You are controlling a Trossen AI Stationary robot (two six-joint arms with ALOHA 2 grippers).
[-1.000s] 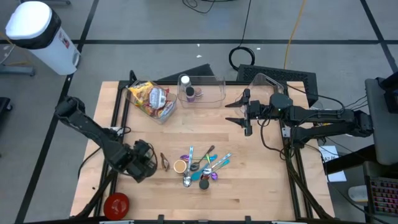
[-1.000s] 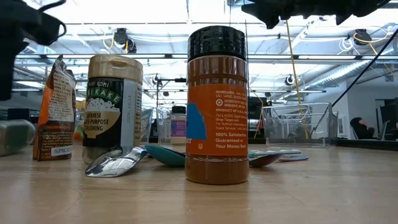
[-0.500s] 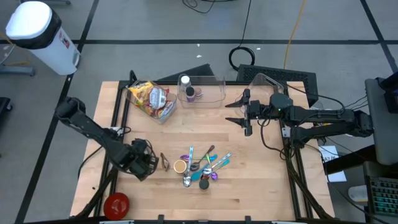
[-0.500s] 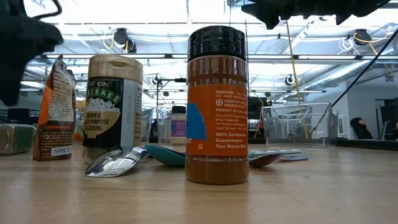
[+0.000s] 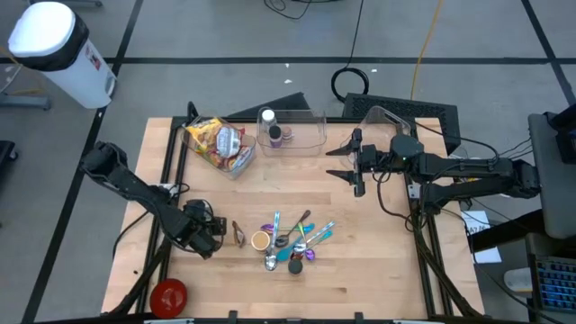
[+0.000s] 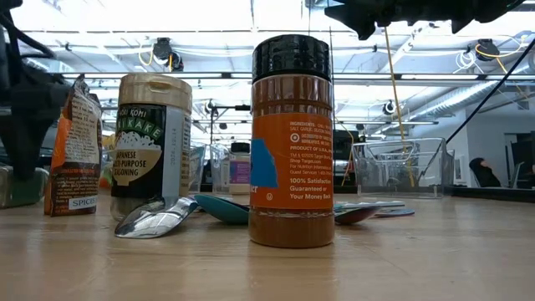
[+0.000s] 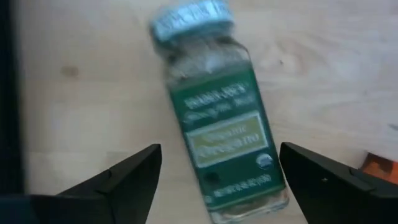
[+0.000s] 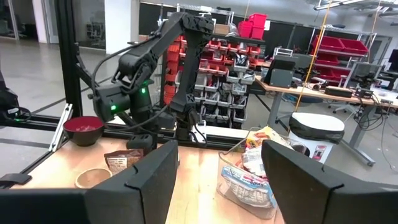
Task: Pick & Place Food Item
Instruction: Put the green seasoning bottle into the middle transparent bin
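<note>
A glass spice jar (image 7: 217,130) with a green label and a pale cap lies on its side on the wooden table. It also shows at the left edge of the low view (image 6: 15,186). My left gripper (image 7: 219,155) is open and points down over the jar, one finger on each side of the jar's body, apart from it. In the high view my left gripper (image 5: 202,229) hides the jar. My right gripper (image 5: 354,162) is open and empty, held above the table's far right part.
Beside the jar stand a brown spice packet (image 6: 73,146), a tan-lidded seasoning jar (image 6: 152,142) and a black-capped orange spice bottle (image 6: 292,142), among several spoons (image 5: 297,238). Three clear bins (image 5: 220,144) (image 5: 292,130) stand at the far edge. A red bowl (image 5: 168,294) sits near left.
My left gripper has come down over the lying spice jar and shifted a little toward the table's far edge; its fingers now stand on either side of the jar. The jar has stayed where it was.
</note>
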